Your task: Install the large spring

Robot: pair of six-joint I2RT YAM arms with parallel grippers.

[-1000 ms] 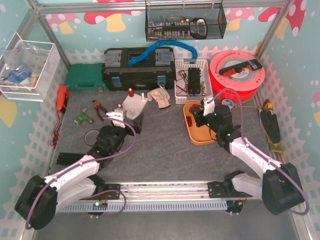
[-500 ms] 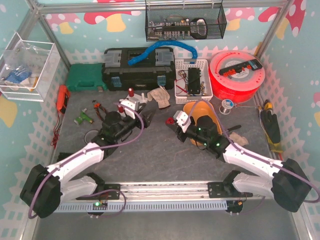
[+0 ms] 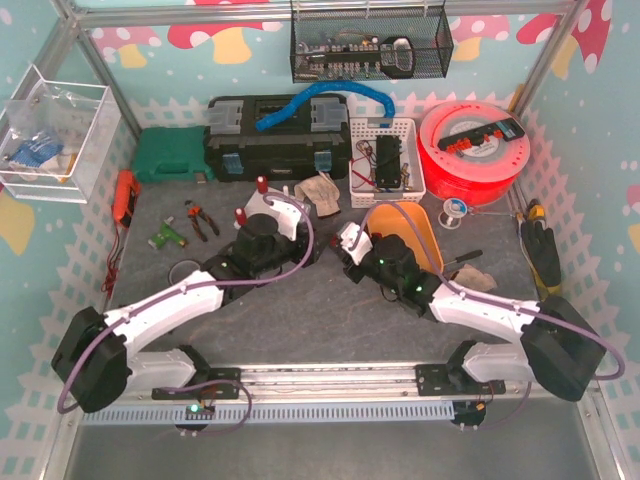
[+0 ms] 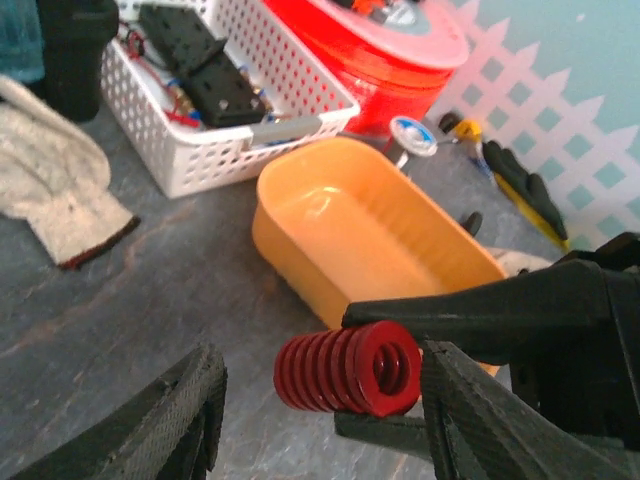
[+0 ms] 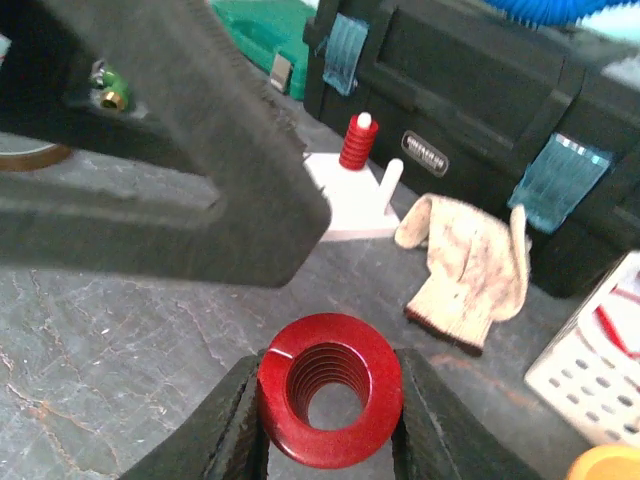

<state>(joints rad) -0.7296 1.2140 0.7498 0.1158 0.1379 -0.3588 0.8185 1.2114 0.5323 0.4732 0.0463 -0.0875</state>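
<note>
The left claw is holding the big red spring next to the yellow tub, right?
Not quite: it is the right gripper that holds the big red spring. The right wrist view shows its own fingers clamped on it. The left gripper is open. The spring is next to the yellow tub.

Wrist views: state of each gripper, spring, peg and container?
large spring: clamped in the right jaws, off the table, not installed.
right gripper: shut on the large spring.
left gripper: open, jaws either side of the spring.
small spring: seated on its peg.
bare peg: empty.
yellow tray: upright, empty where visible.
toolbox: lid shut.
</note>
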